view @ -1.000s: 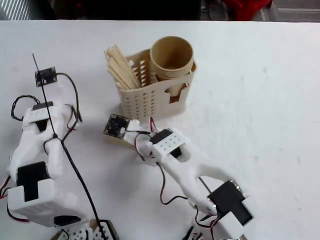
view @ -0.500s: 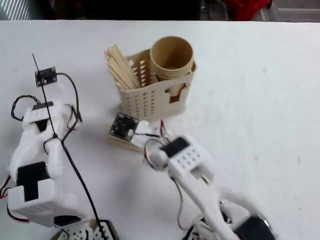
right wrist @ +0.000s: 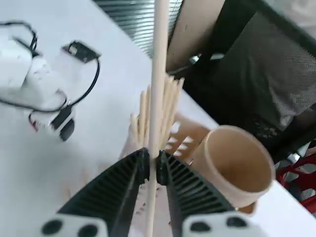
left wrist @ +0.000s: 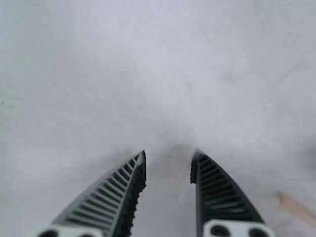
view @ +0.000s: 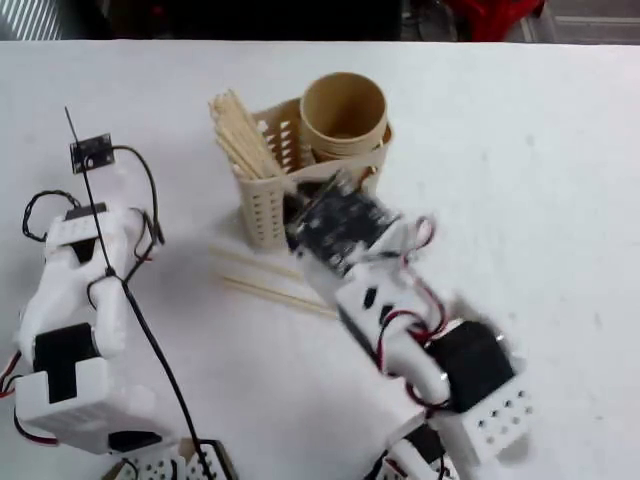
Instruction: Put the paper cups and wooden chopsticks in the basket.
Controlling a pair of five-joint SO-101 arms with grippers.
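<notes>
Jaws of the right gripper (right wrist: 153,170) are pinched hard on a single wooden chopstick (right wrist: 159,74), with no gap visible on either side of it. The stick runs lengthwise out past the fingertips, and its long axis is close to parallel with the bundle of chopsticks (right wrist: 170,106) already standing in the basket (right wrist: 180,143). That bundle sits just beyond the jaws, and the paper cup (right wrist: 237,165) is in the neighbouring compartment beside it. In the high view the right arm (view: 400,320) is blurred over the front wall of the basket (view: 262,215); the bundle (view: 240,135) and cup (view: 343,112) are both seated inside. Judgement: the coming move depends on keeping the held stick lined up with the bundle's compartment rather than the cup's, since the two are adjacent. Which end of the stick goes in first, I cannot tell. Left gripper (left wrist: 168,163) hangs over the bare table (left wrist: 148,59), jaws narrowly apart and holding nothing. A stick tip (left wrist: 296,207) shows off to one side of it. Two loose chopsticks (view: 275,293) lie flat on the table (view: 520,150) in front of the basket, between the arms and not yet collected, with their long axes running roughly across the table. The right gripper looks nearer to them, but it is occupied.
</notes>
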